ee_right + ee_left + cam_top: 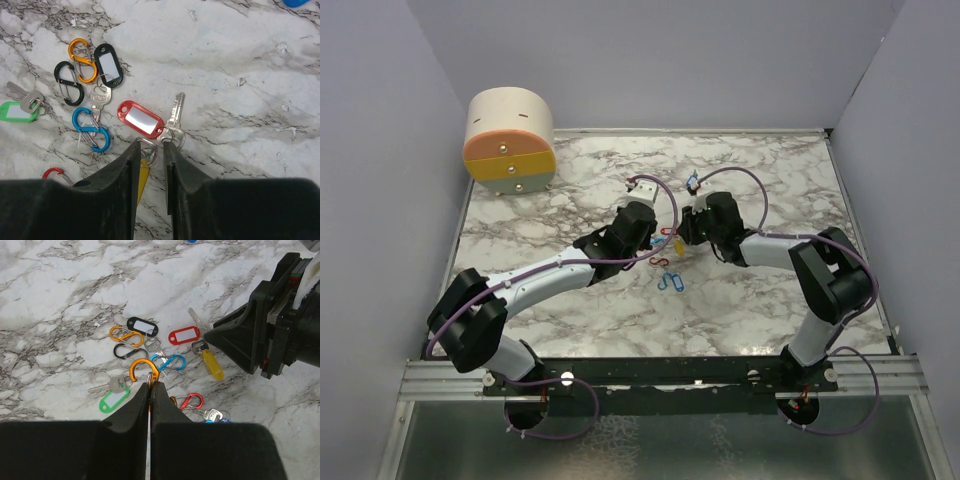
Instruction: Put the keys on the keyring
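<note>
- Four metal keys on oblong plastic tags lie clustered mid-frame: black plastic tag (pixel 141 326), red plastic tag (pixel 184 335), yellow plastic tag (pixel 212 364), green plastic tag (pixel 114 401)
- Four S-shaped metal clips lie among them: orange S-clip (pixel 126 335), black S-clip (pixel 127 351), blue S-clip (pixel 169 361), small red S-clip (pixel 189 401)
- One S-shaped orange metal clip (pixel 144 371), lower centre of the left wrist view, clenched at its rim by the left fingers (pixel 135 415)
- Right fingers (pixel 115 185) slightly apart, tips straddling the yellow tag's small steel ring (pixel 148 150); whether they pinch it I cannot tell
- Left arm (pixel 550 275) and right arm (pixel 790 250) reach inward from the bottom of the overhead frame, wrists bent down, nearly meeting
- White, grey-veined marble surface (pixel 770 300); plain lilac walls (pixel 670 60); cream-and-orange drawer box (pixel 510 140) at upper left
</note>
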### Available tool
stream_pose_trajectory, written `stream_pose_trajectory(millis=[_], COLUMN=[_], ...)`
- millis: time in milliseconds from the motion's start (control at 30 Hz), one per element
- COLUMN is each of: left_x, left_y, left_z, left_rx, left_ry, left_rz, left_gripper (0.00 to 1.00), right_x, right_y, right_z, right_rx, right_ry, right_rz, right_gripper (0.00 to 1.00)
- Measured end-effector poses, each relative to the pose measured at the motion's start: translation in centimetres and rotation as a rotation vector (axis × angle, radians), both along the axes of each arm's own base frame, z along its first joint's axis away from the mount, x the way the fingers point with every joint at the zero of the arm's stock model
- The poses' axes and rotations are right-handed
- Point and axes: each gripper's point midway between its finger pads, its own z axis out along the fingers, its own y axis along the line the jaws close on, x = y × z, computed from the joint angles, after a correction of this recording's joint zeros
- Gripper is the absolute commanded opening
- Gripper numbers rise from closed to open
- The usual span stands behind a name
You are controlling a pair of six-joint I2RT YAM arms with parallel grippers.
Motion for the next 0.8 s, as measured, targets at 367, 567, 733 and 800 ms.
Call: stream_pose_trajectory(millis=[367, 567, 733, 800], left_x=[0.0, -0.1, -0.1, -0.1], left_y=[0.0, 0.1, 0.1, 0.1], left_z=[0.0, -0.2, -0.2, -0.2], left_rx=[0.000, 0.003, 0.003, 0.003], left_ry=[0.000, 0.003, 0.003, 0.003], left_rz=[0.000, 0.000, 0.000, 0.000], left_gripper=[0.00, 0.00, 0.00, 0.00], right_x=[-1.2, -2.8, -4.2, -4.9], right_y=[-0.1, -0.4, -0.5, -0.5], right_z=[2.1, 2.8, 1.1, -0.1], right_rx=[0.043, 0.116, 0.151, 0.169], right_ry=[0.118, 0.178, 0.259, 0.304], right_rz=[-0.057, -0.115, -0.150, -0.164], right_gripper=[0.38, 0.40, 0.40, 0.40])
